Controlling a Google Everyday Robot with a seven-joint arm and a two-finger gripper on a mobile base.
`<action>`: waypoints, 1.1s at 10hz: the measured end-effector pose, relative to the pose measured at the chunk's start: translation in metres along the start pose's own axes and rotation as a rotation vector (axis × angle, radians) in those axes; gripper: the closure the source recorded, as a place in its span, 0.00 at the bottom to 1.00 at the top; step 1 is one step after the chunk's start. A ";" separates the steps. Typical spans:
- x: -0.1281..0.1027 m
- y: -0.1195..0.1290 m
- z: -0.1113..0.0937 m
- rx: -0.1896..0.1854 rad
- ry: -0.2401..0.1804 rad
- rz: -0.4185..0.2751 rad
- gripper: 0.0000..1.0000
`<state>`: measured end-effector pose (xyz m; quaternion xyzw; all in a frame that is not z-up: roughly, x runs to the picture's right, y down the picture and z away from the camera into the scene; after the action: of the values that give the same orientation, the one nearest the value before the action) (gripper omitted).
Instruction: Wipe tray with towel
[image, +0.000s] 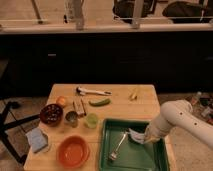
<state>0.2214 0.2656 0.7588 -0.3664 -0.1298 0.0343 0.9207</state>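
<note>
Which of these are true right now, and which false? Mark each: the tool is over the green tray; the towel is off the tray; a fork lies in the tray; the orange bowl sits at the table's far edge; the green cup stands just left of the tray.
1. The tool is over the green tray, at its right side. True.
2. The towel is off the tray. False: it lies inside the tray, at the tool.
3. A fork lies in the tray. True.
4. The orange bowl sits at the table's far edge. False: it is at the near edge, left of the tray.
5. The green cup stands just left of the tray. True.
</note>
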 end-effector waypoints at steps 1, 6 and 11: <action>0.000 0.001 0.006 -0.011 0.006 0.001 1.00; 0.000 0.011 0.010 -0.054 0.065 -0.005 1.00; -0.010 0.035 0.018 -0.146 0.113 -0.042 1.00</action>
<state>0.2078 0.3014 0.7459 -0.4310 -0.0874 -0.0151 0.8980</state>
